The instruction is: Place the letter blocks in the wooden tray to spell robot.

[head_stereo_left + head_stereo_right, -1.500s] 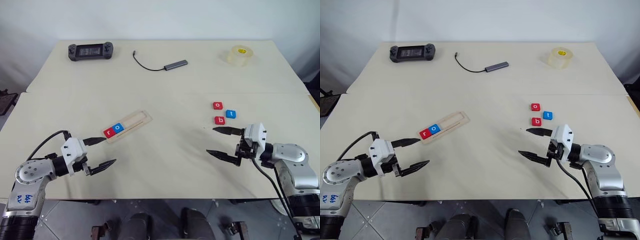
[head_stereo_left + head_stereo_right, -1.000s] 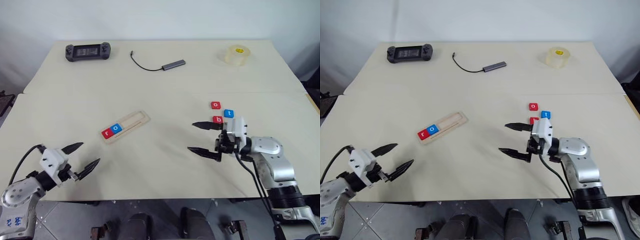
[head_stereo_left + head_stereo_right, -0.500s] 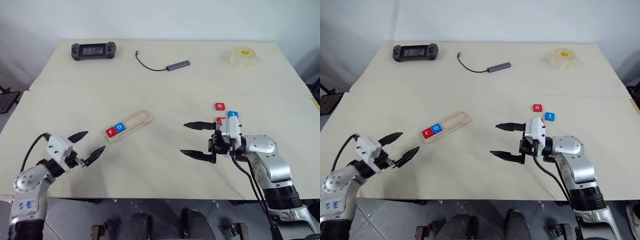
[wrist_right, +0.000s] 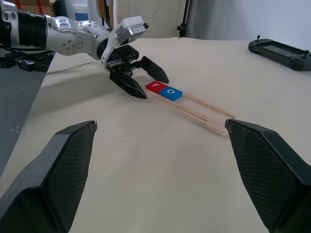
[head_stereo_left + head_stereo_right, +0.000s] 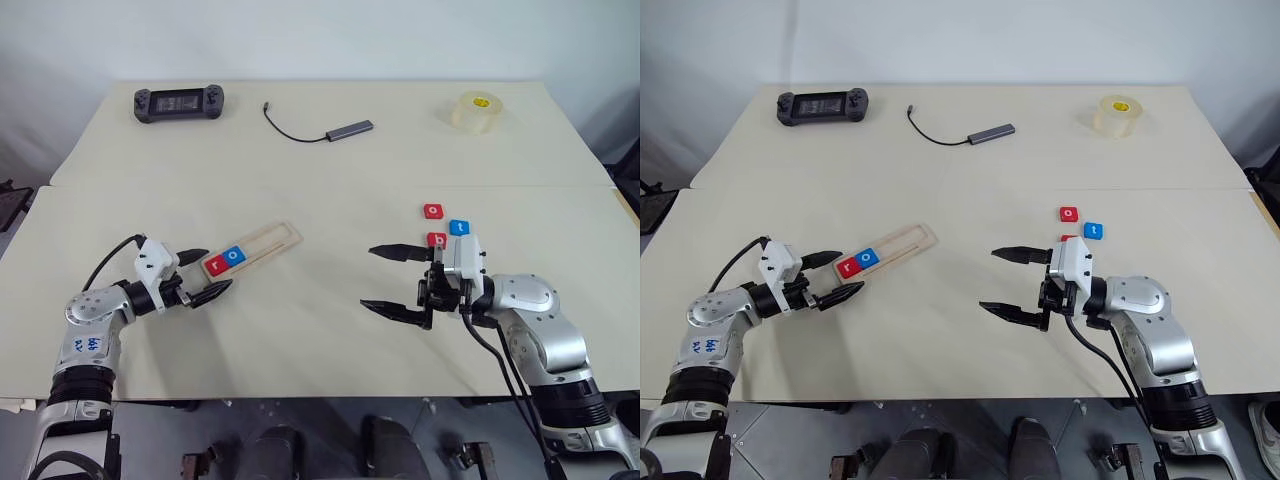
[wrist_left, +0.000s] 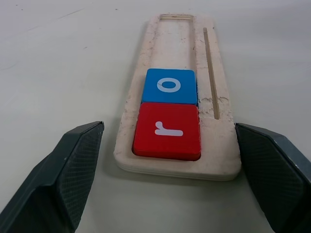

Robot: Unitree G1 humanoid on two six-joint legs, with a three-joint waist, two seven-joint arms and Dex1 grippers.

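Observation:
The wooden tray (image 5: 268, 243) lies slanted on the table's left half. A red r block (image 5: 215, 266) and a blue o block (image 5: 234, 256) sit side by side at its near end. My left gripper (image 5: 218, 270) is open and low, one finger on each side of that end, with the r block (image 6: 167, 131) between its fingers. A red o block (image 5: 433, 211), a blue t block (image 5: 459, 227) and a red b block (image 5: 437, 239) lie loose on the right. My right gripper (image 5: 366, 277) hangs open and empty just left of them, pointing toward the tray.
A black game controller (image 5: 179, 102), a grey USB adapter on a black cable (image 5: 350, 129) and a roll of clear tape (image 5: 476, 110) lie along the far edge. A seam crosses the table (image 5: 320, 190) at mid-depth.
My left gripper has come from the table's front left corner forward to the tray's near end, still open. My right gripper shifted left early on, then kept still.

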